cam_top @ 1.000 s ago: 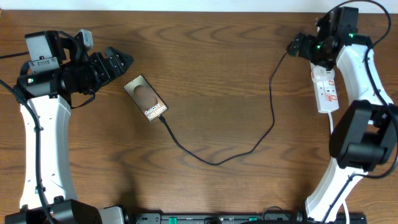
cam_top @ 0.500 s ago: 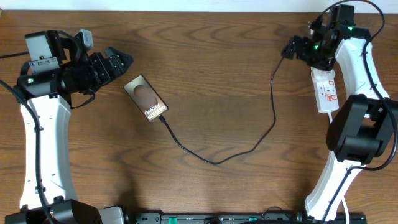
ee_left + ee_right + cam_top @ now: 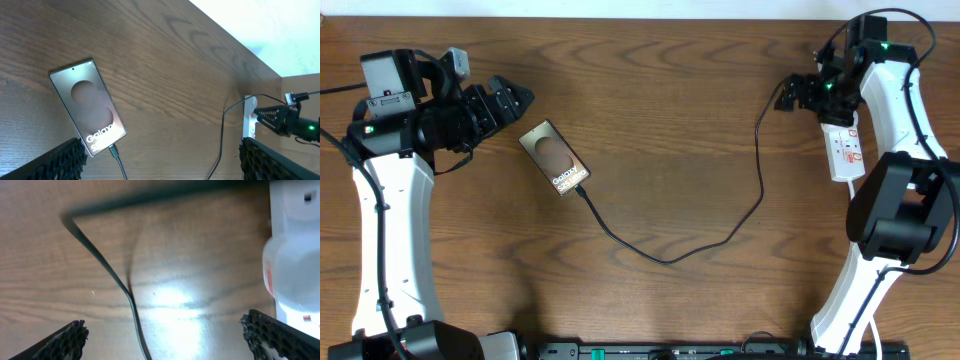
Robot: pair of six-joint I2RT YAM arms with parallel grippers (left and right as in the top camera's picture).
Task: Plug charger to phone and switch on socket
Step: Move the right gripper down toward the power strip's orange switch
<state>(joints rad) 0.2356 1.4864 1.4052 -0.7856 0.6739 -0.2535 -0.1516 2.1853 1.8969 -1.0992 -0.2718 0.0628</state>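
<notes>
The phone (image 3: 554,158) lies flat on the wooden table, left of centre, and shows as a brown-grey slab (image 3: 87,107) in the left wrist view. The charger (image 3: 665,260), a thin black cable, has its connector tip (image 3: 114,150) seated in the phone's lower edge. It loops across the table and up to the far end of the socket (image 3: 844,145). My left gripper (image 3: 515,95) hovers open just left of the phone, nothing between its fingers (image 3: 55,162). My right gripper (image 3: 792,93) stands open over the cable (image 3: 115,280), with the white socket (image 3: 295,255) at its right.
The table's far edge and a pale wall (image 3: 260,25) run along the back. The right arm's white links (image 3: 900,200) stand close beside the socket's near end.
My right wrist has turned and its gripper has shifted slightly toward the front of the table, beside the socket's far end. The left arm, phone and cable have not moved.
</notes>
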